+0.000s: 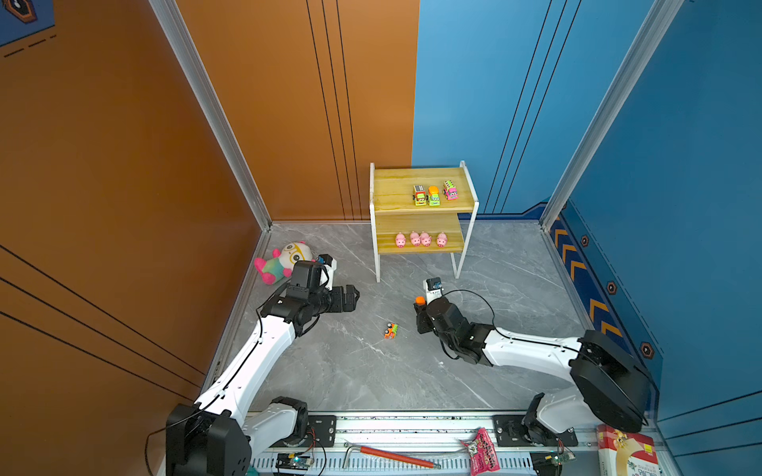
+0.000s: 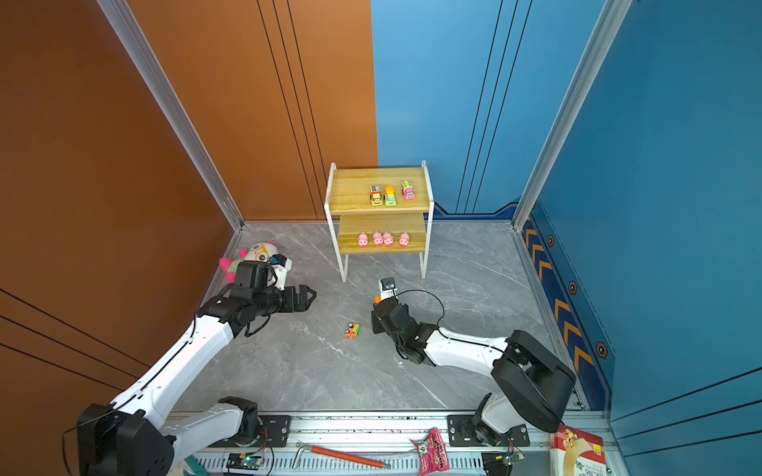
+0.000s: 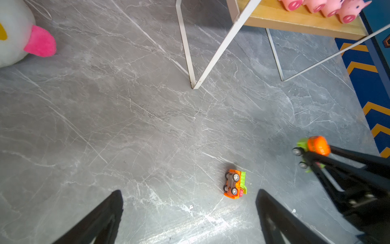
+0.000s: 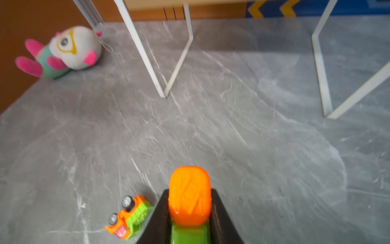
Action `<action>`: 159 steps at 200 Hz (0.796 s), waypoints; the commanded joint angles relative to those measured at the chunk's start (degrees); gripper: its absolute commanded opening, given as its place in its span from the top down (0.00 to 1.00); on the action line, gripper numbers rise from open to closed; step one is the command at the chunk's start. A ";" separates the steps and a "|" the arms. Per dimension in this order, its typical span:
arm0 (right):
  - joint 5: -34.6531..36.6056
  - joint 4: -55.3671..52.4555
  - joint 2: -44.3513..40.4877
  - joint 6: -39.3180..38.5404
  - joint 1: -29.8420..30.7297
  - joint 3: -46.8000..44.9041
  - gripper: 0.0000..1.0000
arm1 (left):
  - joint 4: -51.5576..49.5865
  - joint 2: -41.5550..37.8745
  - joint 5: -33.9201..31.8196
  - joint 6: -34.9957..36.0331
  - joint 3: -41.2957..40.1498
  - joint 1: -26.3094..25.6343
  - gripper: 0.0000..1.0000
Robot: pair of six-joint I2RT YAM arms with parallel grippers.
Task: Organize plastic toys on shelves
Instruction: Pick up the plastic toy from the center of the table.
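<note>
Grey marble-look tabletop [image 1: 350, 371], orange/blue walls [image 1: 474, 103]; L gripper [image 3: 189, 192] spread wide, R gripper [image 4: 190, 191] tight on prob. orange-green truck [image 4: 190, 211].

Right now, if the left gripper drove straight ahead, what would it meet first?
Likely the small toy truck lying on the floor ahead of the left gripper; the shelves' front leg is farther off, though depth is uncertain.

Top views overhead; wrist views low, facing shelves [image 3: 295, 22].

Five small toy trucks [image 1: 420, 195] [image 1: 433, 195] [image 1: 450, 190] [image 1: 391, 330] [image 1: 419, 300], four tiny pink pigs [image 1: 400, 240] [image 1: 415, 238] [image 1: 425, 239] [image 1: 441, 239], one plush doll [image 1: 288, 257], one two-tier wooden rack [image 1: 391, 185], and two robot arms [image 1: 264, 350] [image 1: 527, 350].
</note>
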 commanded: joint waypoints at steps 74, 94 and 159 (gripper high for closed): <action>-1.35 -29.62 1.03 -11.60 -5.43 39.09 0.77 | 0.80 -2.33 1.11 -0.20 0.81 -1.03 0.01; -1.64 -32.85 6.11 -12.51 -6.31 48.81 0.77 | 0.75 -2.94 0.07 0.25 0.64 -2.07 0.01; 0.10 -38.79 20.91 -15.07 -6.67 73.29 0.76 | 0.72 -2.87 0.26 0.27 0.73 -3.26 0.00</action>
